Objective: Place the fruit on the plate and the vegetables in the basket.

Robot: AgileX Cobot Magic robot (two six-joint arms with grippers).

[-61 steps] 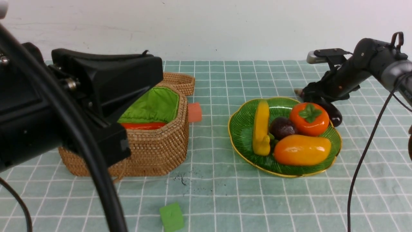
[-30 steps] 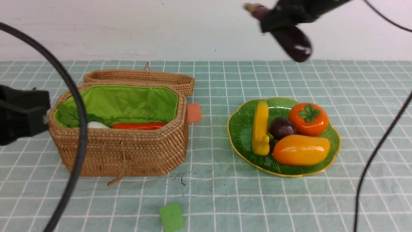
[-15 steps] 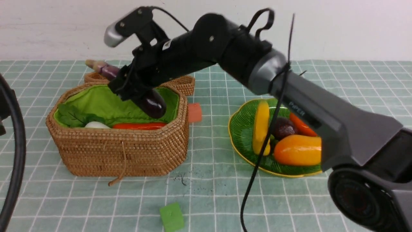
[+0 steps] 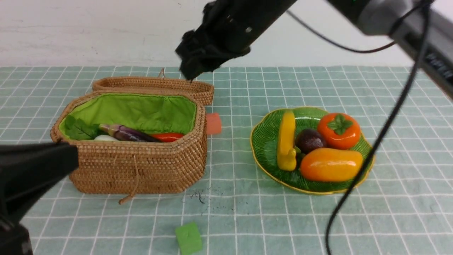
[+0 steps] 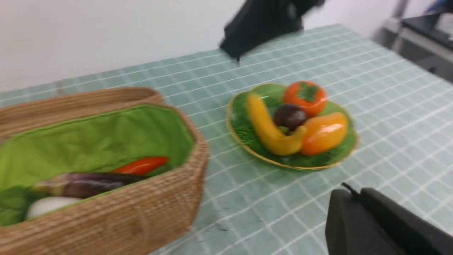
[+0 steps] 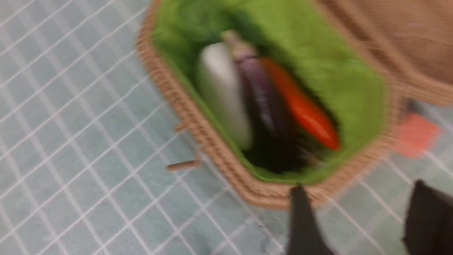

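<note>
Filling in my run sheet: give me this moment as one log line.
eggplant: in basket | fruit: on plate | right claw: open, empty

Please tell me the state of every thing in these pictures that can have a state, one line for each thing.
basket: lid open, holds all three vegetables.
eggplant: lying in the basket, released.
carrot: lying in the basket.
radish: lying in the basket.
plate: holds all four fruits.
right gripper: open, empty, above the basket.
left gripper: shut, jaws not seen.
</note>
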